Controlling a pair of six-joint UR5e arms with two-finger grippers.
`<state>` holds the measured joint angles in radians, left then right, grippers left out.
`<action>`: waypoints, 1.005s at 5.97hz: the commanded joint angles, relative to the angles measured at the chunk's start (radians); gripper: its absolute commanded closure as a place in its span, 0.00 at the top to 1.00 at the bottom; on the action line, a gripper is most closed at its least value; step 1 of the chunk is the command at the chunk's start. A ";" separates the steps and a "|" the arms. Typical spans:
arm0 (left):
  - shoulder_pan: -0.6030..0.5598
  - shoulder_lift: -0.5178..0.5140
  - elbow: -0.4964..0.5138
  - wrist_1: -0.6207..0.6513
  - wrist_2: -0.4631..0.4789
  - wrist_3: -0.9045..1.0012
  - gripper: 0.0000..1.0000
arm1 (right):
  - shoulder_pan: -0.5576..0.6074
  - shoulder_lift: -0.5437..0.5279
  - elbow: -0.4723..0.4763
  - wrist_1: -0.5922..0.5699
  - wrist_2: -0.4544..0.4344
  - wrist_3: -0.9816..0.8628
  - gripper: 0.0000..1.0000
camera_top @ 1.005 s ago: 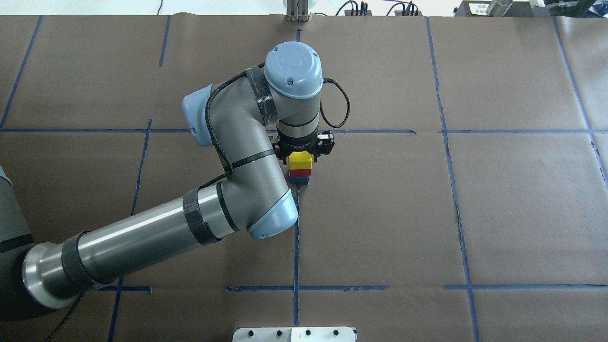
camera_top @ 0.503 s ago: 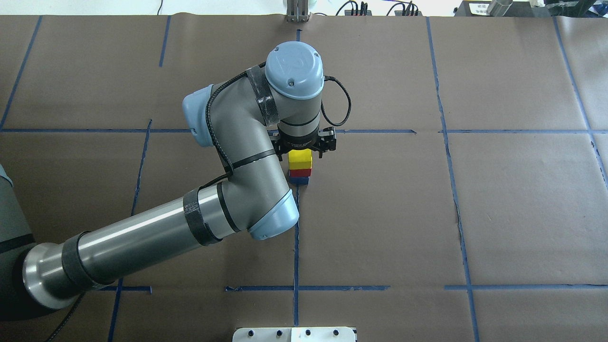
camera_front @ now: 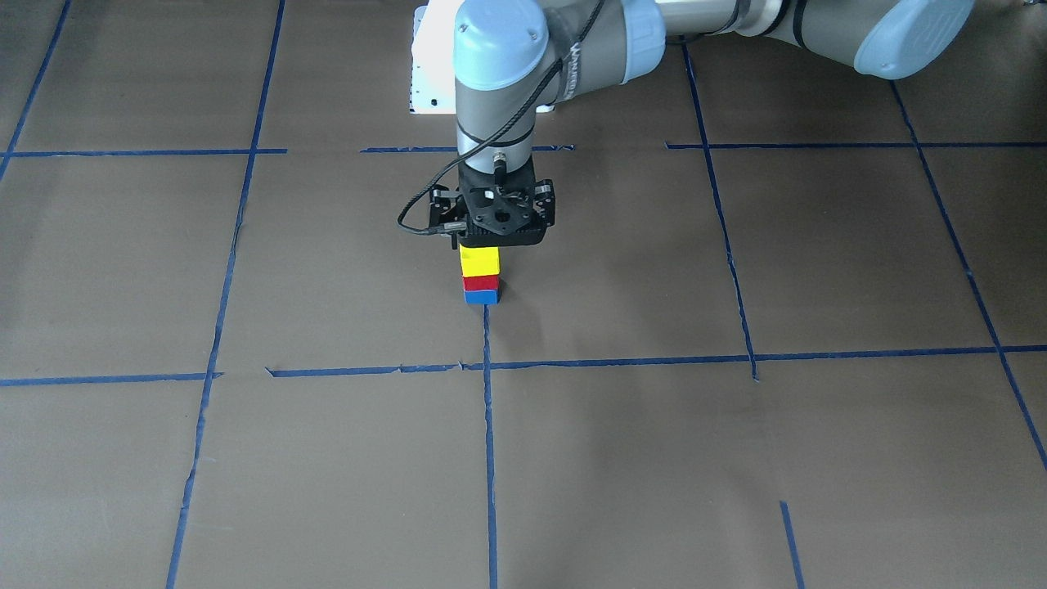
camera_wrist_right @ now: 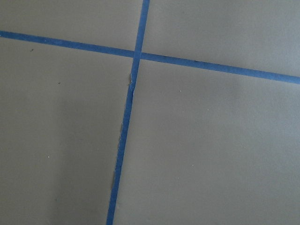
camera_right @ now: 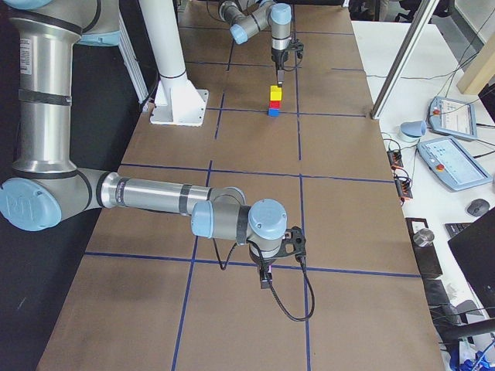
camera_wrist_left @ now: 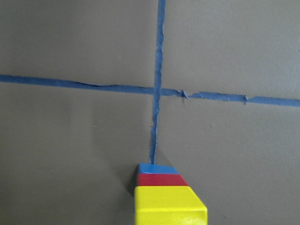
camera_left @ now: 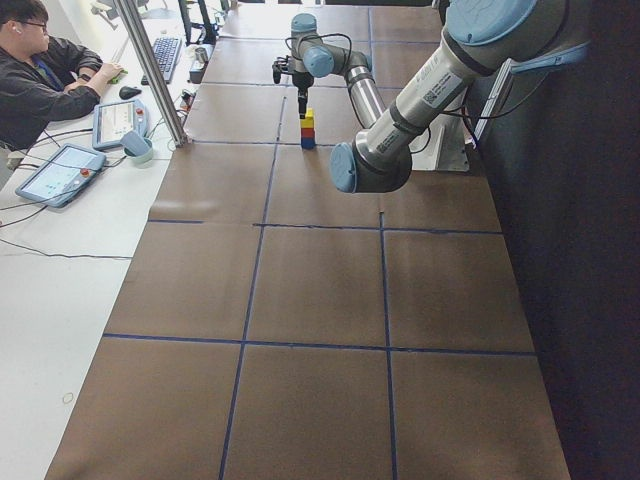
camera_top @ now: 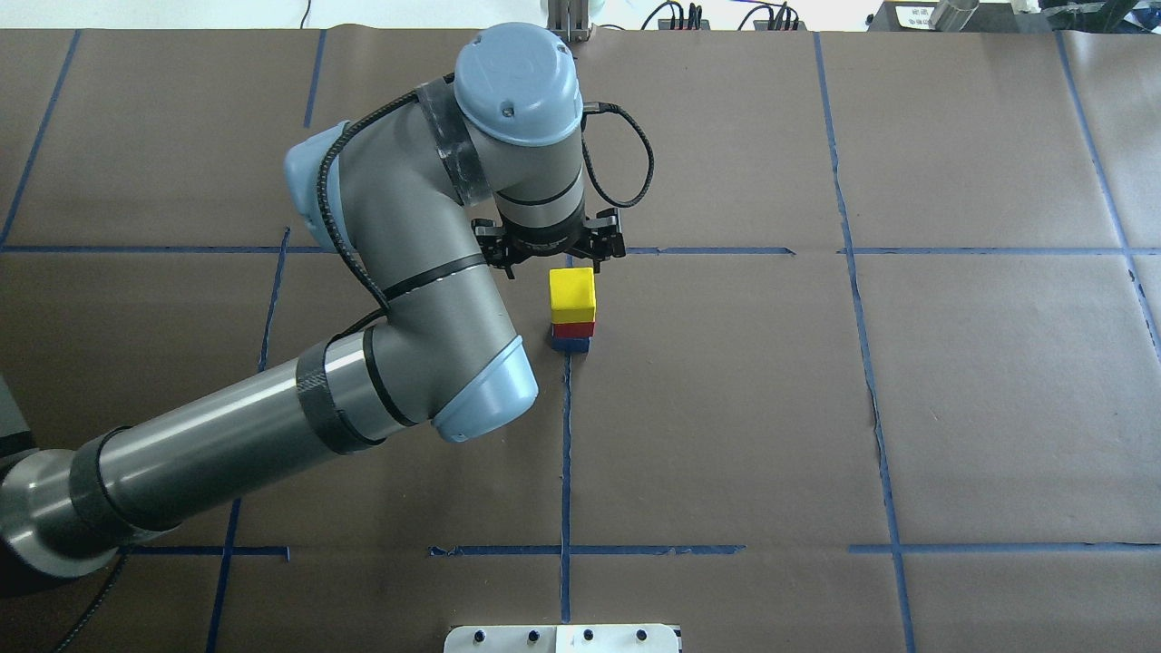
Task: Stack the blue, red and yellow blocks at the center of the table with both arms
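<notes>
Where the left arm reaches in over the table (camera_top: pixel 907 408), the left gripper (camera_top: pixel 550 254) is seen raised just behind the stack, its fingers spread and gripping nothing. At the table's centre, on a blue tape line (camera_top: pixel 566 435), the blue block (camera_top: pixel 571 345) is set, with the red block (camera_top: pixel 573 329) on it and the yellow block (camera_top: pixel 572 292) on top. The right gripper (camera_right: pixel 265 280) is seen well apart; whether its fingers are parted cannot be told.
</notes>
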<state>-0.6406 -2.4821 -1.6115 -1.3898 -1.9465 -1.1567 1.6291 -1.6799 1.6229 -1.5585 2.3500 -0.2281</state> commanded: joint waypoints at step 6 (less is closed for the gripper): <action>-0.727 0.802 -0.165 -0.040 -0.382 1.040 1.00 | 0.000 0.000 0.003 0.000 0.000 0.010 1.00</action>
<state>-1.2868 -1.7566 -1.8045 -1.4288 -2.2974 -0.1820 1.6291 -1.6797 1.6254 -1.5585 2.3501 -0.2204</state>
